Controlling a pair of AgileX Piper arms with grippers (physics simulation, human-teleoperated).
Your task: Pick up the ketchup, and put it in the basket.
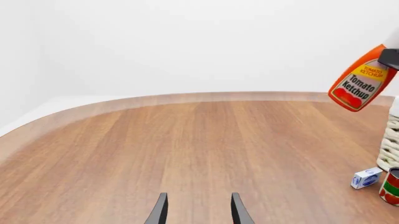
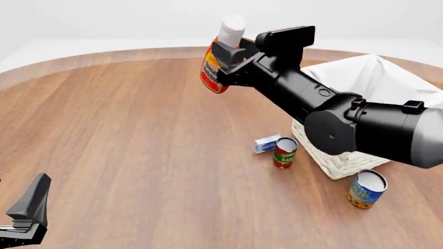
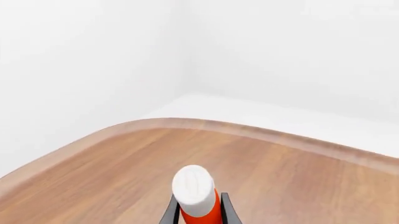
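Red and white against the pale wall, the ketchup (image 2: pixel 216 62) hangs in the air well above the bench (image 2: pixel 138 135), pinched in the right hand (image 2: pixel 223 61). The bottle sits roughly upright with its white cap on top, tilted a little, and its fingers (image 3: pixel 226 207) press against either side of the red body just under the cap. The black right arm (image 2: pixel 332 116) stretches in from the right, passing over the near corner of the basket (image 2: pixel 332 161). The bottle itself is left of the basket, not over its opening.

The basket stands at the right side of the bench, its white cloth liner (image 2: pixel 377 78) folded over the rim. Close to its near-left wall stand a tomato sauce can (image 2: pixel 285 152) and, just beside that, a small blue-and-white box (image 2: pixel 266 143). A blue-and-yellow can (image 2: pixel 367 189) stands near the basket's front corner.

Over at the near left, the left hand (image 1: pixel 198 210) sits low over bare wood, well apart from everything, its two dark fingers spread with nothing between them.
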